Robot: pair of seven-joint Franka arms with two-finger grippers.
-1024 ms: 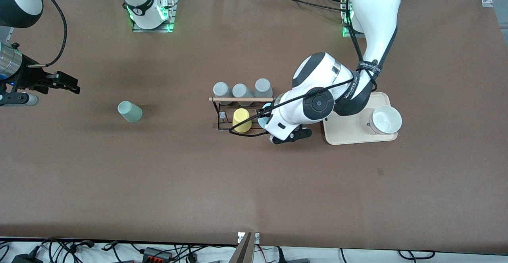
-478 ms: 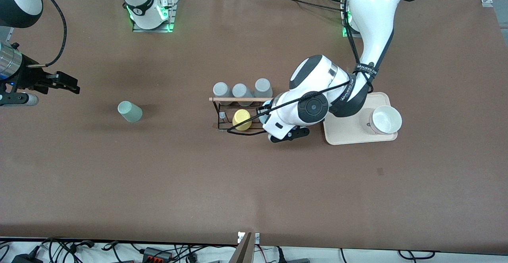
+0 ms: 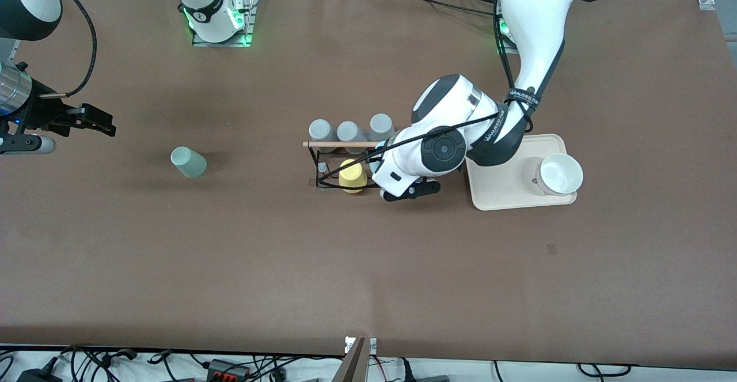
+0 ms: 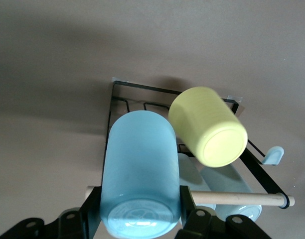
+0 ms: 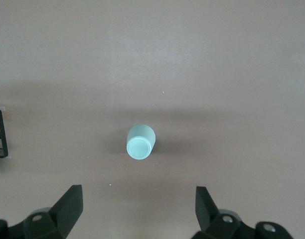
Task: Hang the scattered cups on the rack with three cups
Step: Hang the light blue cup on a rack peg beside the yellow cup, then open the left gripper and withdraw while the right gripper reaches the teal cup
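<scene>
Waiting toward the right arm's end of the table, the right gripper point(image 3: 95, 121) hangs with fingers apart, well apart from the rack point(image 3: 345, 166); the mint cup point(image 3: 188, 162) stands between them. Over the rack, beside the yellow cup point(image 4: 208, 126), the left gripper point(image 4: 137, 226) clamps the blue cup point(image 4: 138, 173), apparently mid-hanging; next, lowering it onto a free peg, though pegs are poorly visible.

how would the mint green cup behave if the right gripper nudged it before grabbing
The mint green cup looks small and thin-walled, so probably light and easily shoved. It stands upside down and alone on the bare table, so it may slide or tip. Its smooth round wall suggests rolling once toppled.
</scene>
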